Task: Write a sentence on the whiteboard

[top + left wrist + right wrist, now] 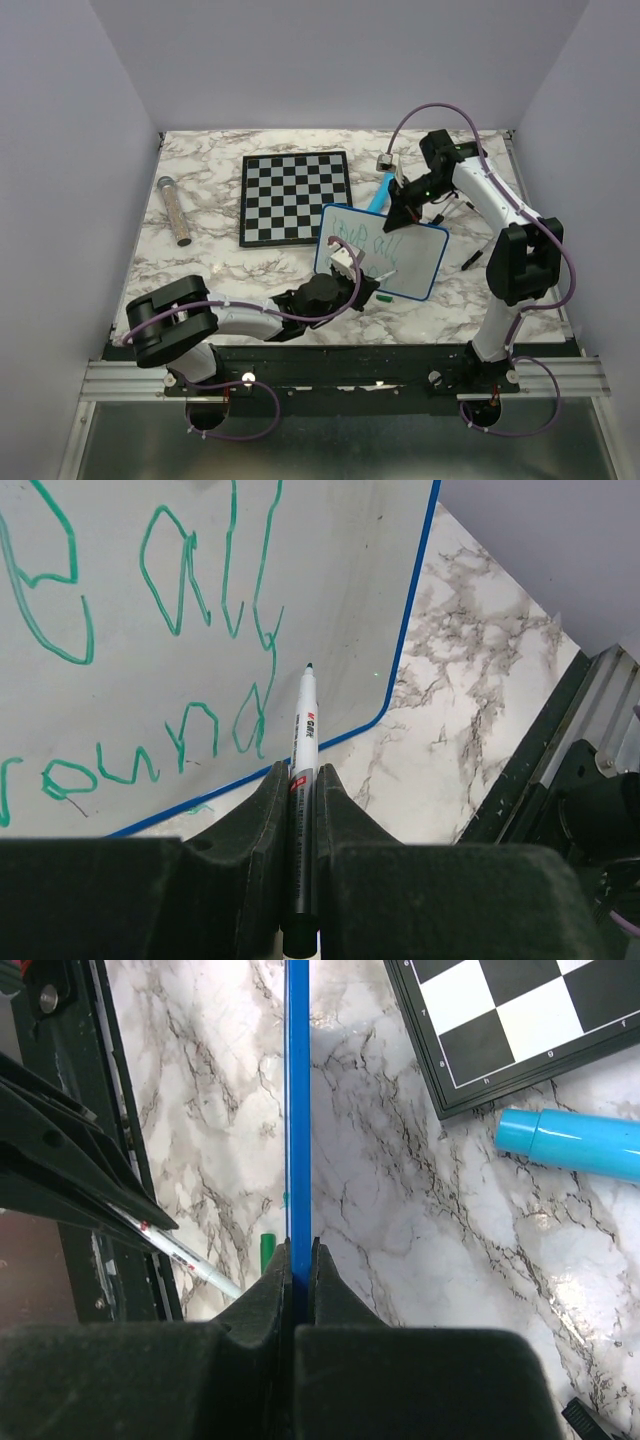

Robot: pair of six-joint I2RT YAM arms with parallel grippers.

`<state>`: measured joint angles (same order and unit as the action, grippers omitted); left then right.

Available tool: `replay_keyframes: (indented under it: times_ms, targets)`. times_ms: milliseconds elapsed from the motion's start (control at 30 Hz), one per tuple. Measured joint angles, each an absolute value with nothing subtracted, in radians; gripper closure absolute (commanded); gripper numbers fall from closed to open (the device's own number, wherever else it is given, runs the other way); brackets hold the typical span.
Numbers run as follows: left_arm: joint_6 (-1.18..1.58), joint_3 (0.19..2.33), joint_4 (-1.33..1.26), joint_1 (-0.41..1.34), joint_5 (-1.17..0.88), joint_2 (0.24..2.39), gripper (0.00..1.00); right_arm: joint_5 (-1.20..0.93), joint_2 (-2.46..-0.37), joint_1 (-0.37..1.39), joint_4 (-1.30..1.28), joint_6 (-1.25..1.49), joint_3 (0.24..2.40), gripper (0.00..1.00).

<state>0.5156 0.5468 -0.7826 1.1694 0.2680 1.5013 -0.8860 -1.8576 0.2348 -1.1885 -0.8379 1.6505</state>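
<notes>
Apparently clamped, left jaws marker (303, 770), right whiteboard (298, 1100)

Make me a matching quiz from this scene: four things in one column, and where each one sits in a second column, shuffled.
Things
1. marker
2. whiteboard
3. chessboard
4. grey cylinder

Places
A. lying alone at the left of the table
B. gripped by its blue edge in the right end effector
C. held in the left end effector, tip towards the writing
D. flat on the table, beyond the whiteboard

Pairs: 1-C, 2-B, 3-D, 4-A
</notes>
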Motion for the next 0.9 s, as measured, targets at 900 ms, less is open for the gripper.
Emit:
replay_keyframes:
  times_ms: [900]
  targets:
    - [0.524,0.575,-0.809,1.207,0.305,1.599,1.00,-0.886,-1.857,0.236,-1.159,-0.797,1.642,1.00]
